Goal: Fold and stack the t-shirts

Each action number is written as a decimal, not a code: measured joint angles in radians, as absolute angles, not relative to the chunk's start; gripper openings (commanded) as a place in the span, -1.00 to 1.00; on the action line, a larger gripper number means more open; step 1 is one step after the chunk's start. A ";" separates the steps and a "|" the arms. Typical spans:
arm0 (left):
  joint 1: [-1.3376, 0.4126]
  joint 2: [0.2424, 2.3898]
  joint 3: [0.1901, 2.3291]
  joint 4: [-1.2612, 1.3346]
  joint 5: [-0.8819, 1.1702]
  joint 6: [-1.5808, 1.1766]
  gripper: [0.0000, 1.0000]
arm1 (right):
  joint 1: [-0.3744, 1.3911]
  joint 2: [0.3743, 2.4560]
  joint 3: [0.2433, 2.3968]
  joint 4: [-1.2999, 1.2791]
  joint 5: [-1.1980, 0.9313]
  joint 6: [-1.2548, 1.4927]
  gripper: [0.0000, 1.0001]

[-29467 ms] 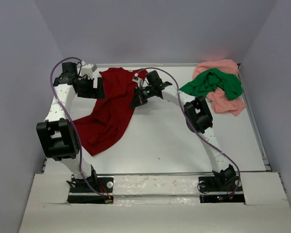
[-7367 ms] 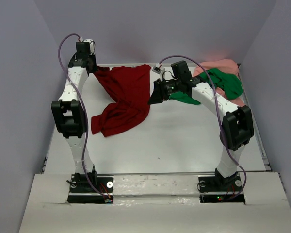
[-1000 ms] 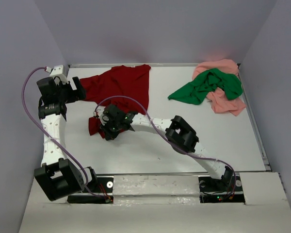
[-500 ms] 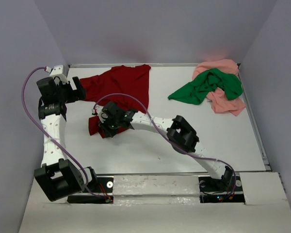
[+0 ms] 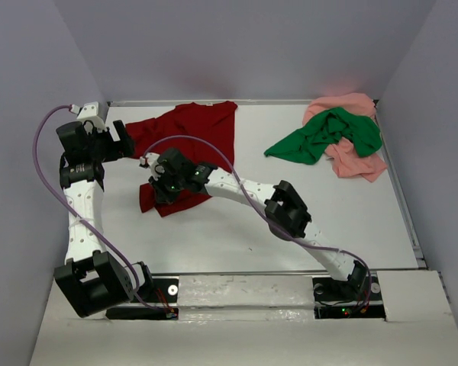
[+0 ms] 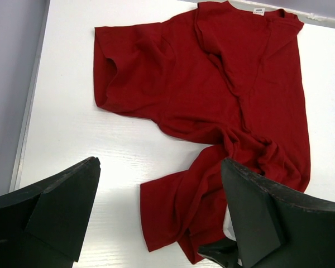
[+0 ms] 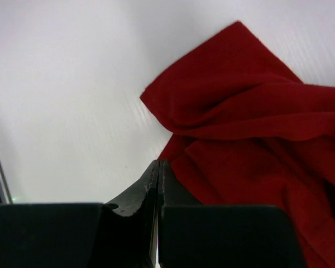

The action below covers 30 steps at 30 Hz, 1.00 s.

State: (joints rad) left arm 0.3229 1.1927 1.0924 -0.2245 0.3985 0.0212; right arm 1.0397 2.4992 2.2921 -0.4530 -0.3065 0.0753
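Observation:
The dark red t-shirt (image 5: pixel 191 130) lies partly spread at the back left, its lower part bunched toward the front; it also shows in the left wrist view (image 6: pixel 212 84) and the right wrist view (image 7: pixel 257 128). My right gripper (image 5: pixel 159 185) reaches across over that bunched part. Its jaws (image 7: pixel 158 163) are pressed together at an edge of the red cloth. My left gripper (image 5: pixel 124 142) is open and empty, above the table just left of the shirt (image 6: pixel 159 164). The bright green t-shirt (image 5: pixel 328 133) lies crumpled on the pale salmon pink t-shirt (image 5: pixel 355 156) at the back right.
The white table (image 5: pixel 306 184) is closed in by grey walls at the left, back and right. A thin raised rim (image 6: pixel 30 111) runs along its left edge next to my left gripper. The right arm's links and cable stretch across the table's front middle.
My right gripper has moved toward the front left, over the bunched lower part of the red shirt. The left arm has also moved, its gripper now higher.

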 measured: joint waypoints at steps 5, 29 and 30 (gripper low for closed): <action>0.323 1.193 1.092 -0.224 0.408 0.021 0.97 | 1.028 2.561 2.289 -0.463 -0.307 0.075 -1.00; 0.329 1.188 1.092 -0.225 0.425 0.022 0.97 | 0.975 2.262 1.620 -0.175 -0.433 0.101 -1.00; 0.329 1.188 1.092 -0.225 0.428 0.022 0.97 | 0.966 2.234 1.580 -0.176 -0.436 0.094 -1.00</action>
